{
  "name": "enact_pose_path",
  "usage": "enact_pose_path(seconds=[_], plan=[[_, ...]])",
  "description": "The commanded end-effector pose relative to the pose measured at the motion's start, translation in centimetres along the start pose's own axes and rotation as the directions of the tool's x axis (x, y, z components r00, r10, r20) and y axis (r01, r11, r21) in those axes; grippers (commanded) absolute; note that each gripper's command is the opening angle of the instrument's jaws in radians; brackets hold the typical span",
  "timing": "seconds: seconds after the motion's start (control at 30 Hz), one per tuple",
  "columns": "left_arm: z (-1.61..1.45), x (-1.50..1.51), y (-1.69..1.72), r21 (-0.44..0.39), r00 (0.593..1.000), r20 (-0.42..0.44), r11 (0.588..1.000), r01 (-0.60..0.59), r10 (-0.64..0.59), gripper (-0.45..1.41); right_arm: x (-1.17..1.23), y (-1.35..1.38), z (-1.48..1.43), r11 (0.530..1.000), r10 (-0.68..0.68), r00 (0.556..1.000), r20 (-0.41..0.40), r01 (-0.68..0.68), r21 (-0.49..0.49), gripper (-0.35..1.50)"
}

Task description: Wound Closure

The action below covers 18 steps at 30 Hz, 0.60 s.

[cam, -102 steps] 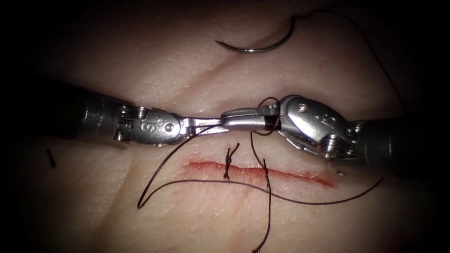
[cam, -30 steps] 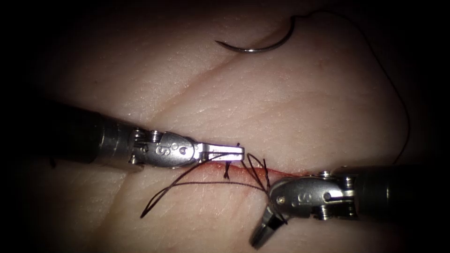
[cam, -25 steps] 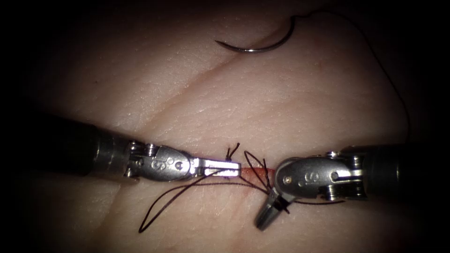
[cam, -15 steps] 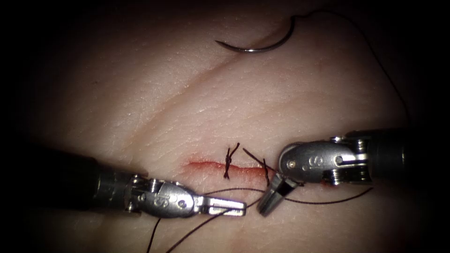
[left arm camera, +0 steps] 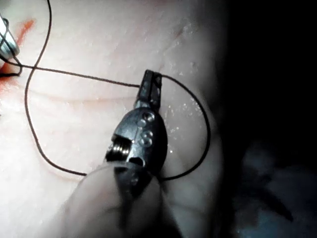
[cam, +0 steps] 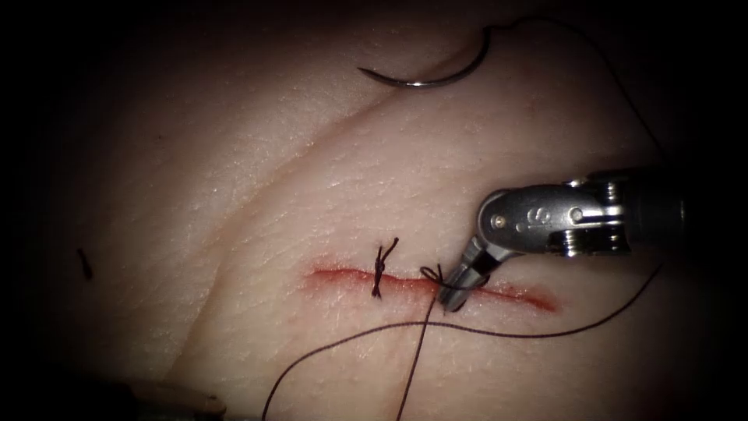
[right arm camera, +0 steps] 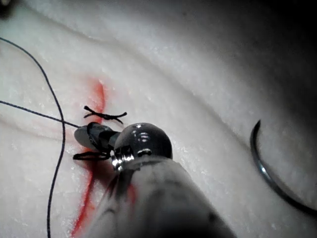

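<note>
Left wrist view: left tool (left arm camera: 150, 85) clamps thread (left arm camera: 84, 77); endoscope: right tool (cam: 460, 282) clenched on thread at cut (cam: 514, 294), needle (cam: 428, 74) free on tissue (cam: 234, 195).

Marks read here: a stamped character on the side of the right tool (cam: 456, 287), on the rounded metal wrist housing just behind its jaws, looking like an "S", or a 5 or 9 turned over. Stamped characters also show on the left tool's housing, like an "S" and an 8 or 9.

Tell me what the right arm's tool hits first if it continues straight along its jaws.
The right tool points down-left at the cut; it would likely meet the tissue there, beside the new knot.
</note>
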Motion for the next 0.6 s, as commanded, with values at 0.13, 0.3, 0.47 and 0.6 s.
enact_pose_path(seconds=[0.13,0.3,0.47,0.6], plan=[[0.14,0.03,0.30,-0.011,1.000,0.010,1.000,0.001,-0.001,-0.45,-0.10,0.17,-0.01,1.000,0.006,1.000,-0.006,-0.007,-0.022,-0.35],[0.16,0.23,0.68,-0.030,1.000,0.013,1.000,0.007,-0.006,-0.45,-0.17,0.25,-0.07,0.999,0.005,1.000,-0.013,-0.006,-0.038,-0.35],[0.16,0.37,0.93,-0.043,1.000,0.011,0.999,-0.001,0.002,-0.45,-0.20,0.29,-0.11,0.999,0.010,1.000,-0.012,-0.011,-0.046,-0.35],[0.09,0.39,1.11,-0.056,1.000,0.016,0.998,-0.004,0.005,-0.45,-0.20,0.30,-0.11,0.998,0.007,1.000,-0.014,-0.008,-0.055,-0.35]])
